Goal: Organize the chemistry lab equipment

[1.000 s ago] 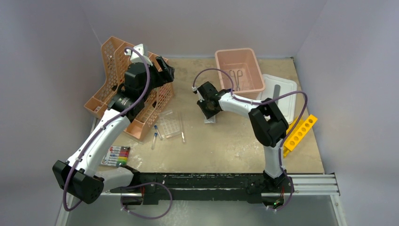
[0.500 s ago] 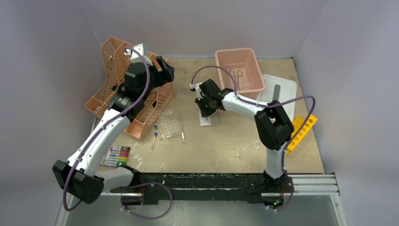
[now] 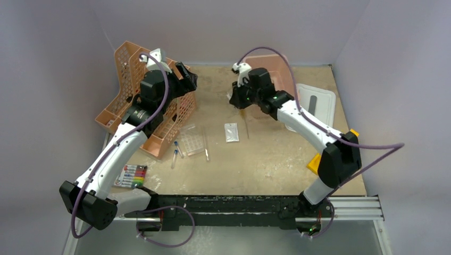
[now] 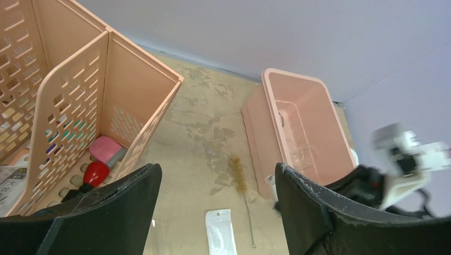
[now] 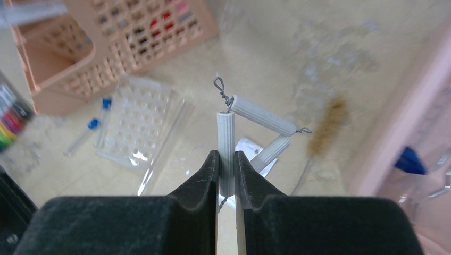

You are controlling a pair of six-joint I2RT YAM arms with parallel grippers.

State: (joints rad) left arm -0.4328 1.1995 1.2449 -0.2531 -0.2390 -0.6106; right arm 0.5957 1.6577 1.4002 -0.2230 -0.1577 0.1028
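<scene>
1. The right pincer (image 5: 227,159) is pressed together on one white ribbed tube of a wire triangle (image 5: 263,116), and the triangle is held in the air above the table, just beside the left wall of the pink bin (image 4: 260,143)
2. The triangle is judged to be light and stiff; its tubes look like ceramic, so they are probably brittle and should not be dropped hard, while the thin wire can be bent easily
3. The ribbed surface should give a good hold, and the tube is taken near its middle, which seems a suitable place; the two free tubes stick out to the side and could be caught on the bin rim
4. A brush (image 4: 237,175) is lying on the table close to the bin wall, and a small plastic bag (image 3: 231,132) is lying nearer to the arms; both are below the carried piece, not touching it
5. A clear tray (image 5: 135,127) and blue-capped tubes (image 5: 93,125) are seen further left, well apart from the bin
6. The left pincer (image 4: 217,170) is spread wide and empty over the orange organiser (image 4: 133,90), so the way to the bin is not blocked by it
</scene>
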